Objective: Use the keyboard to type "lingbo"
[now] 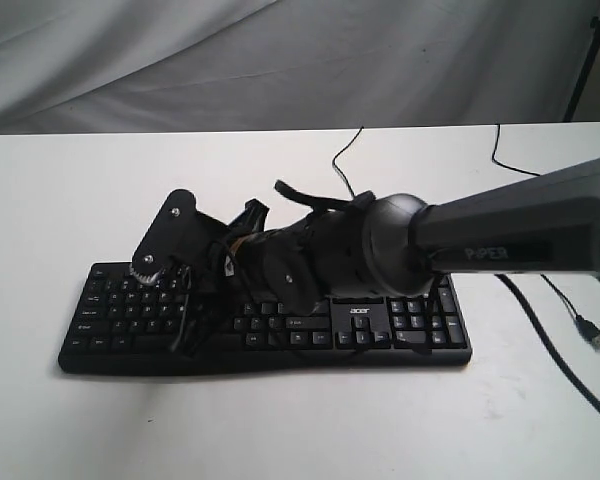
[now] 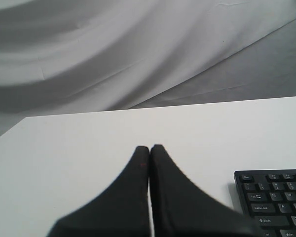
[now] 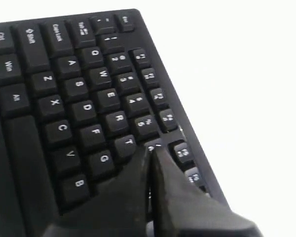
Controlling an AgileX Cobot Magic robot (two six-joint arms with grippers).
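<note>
The black keyboard (image 1: pixel 400 325) lies flat on the white table, its acer logo facing the front edge. My right arm reaches across it from the right. The right gripper (image 1: pixel 187 290) hangs over the left half of the keys. In the right wrist view the right gripper (image 3: pixel 152 149) is shut with nothing in it. Its tips are low over the keyboard (image 3: pixel 79 98) at the number row just past the T key; whether they touch a key is unclear. The left gripper (image 2: pixel 149 147) is shut and empty over bare table, with the keyboard's corner (image 2: pixel 274 197) off to one side.
A thin black cable (image 1: pixel 345 165) runs from the keyboard toward the back of the table. A second cable (image 1: pixel 510 165) ends in a USB plug (image 1: pixel 597 338) at the right. A grey cloth hangs behind, and a black stand leg (image 1: pixel 585 60) is at top right.
</note>
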